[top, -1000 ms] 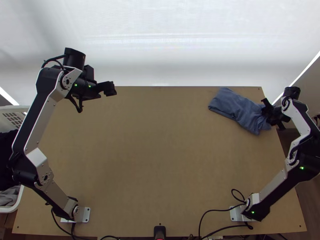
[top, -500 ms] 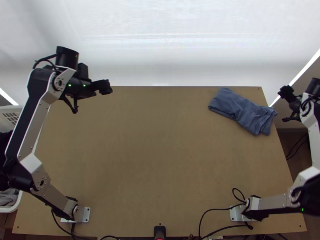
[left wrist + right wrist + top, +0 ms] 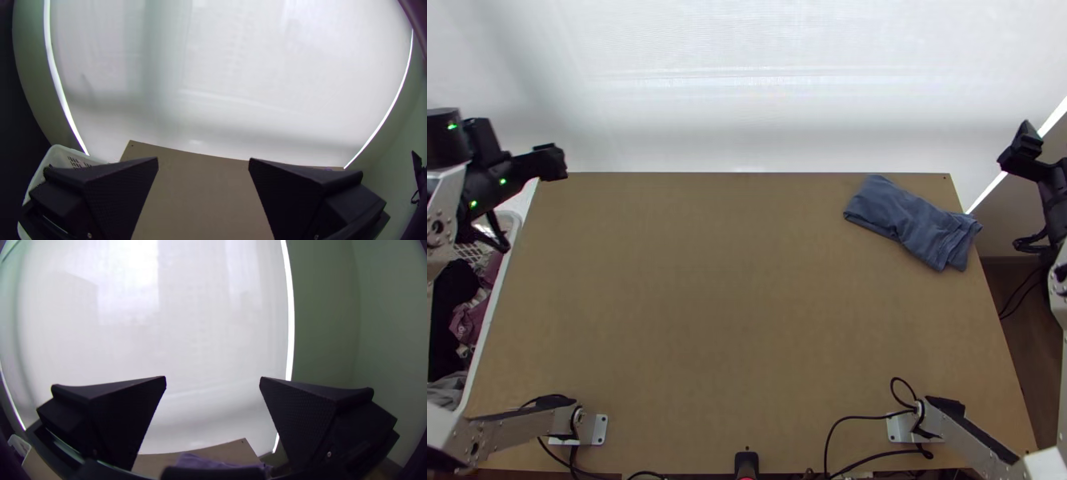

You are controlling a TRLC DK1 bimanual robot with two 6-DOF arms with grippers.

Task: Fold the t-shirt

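Both left gripper (image 3: 203, 158) and right gripper (image 3: 213, 377) have moved outward, fingers apart, and the folded t-shirt (image 3: 909, 222) lies slantwise by the table's (image 3: 731, 320) right edge, inward from my nearer right gripper

A low pass lies open across the bench (image 3: 731, 304) from ten o'clock through the middle to four; the folded t-shirt (image 3: 907, 220) blocks two o'clock, cables (image 3: 859, 421) five, the basket (image 3: 493, 312) nine

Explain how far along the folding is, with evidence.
Folding looks largely done: the blue shirt lies as a compact folded strip near the table's far right corner. Nothing is in hand: the left gripper and right gripper are open. Perhaps only the shirt's uneven end needs straightening.
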